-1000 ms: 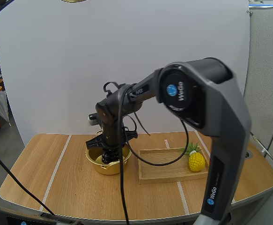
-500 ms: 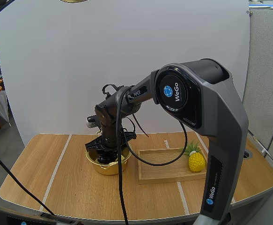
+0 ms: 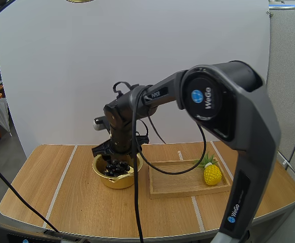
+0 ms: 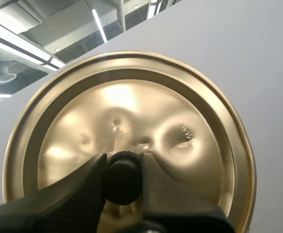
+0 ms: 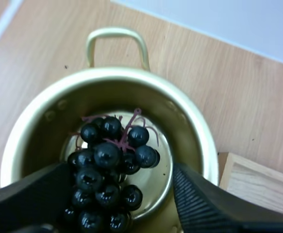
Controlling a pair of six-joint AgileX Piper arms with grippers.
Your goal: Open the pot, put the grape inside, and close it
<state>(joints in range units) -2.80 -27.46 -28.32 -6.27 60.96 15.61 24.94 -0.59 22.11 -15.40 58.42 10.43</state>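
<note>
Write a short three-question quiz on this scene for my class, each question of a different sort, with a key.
1. True or false: the bunch of grapes lies inside the pot.
2. What is the left gripper shut on? A: the lid, by its knob. B: the pot's handle. C: nothing.
3. Fill in: the toy pineapple stands on the wooden ____.
Key: 1 true; 2 A; 3 tray.
</note>
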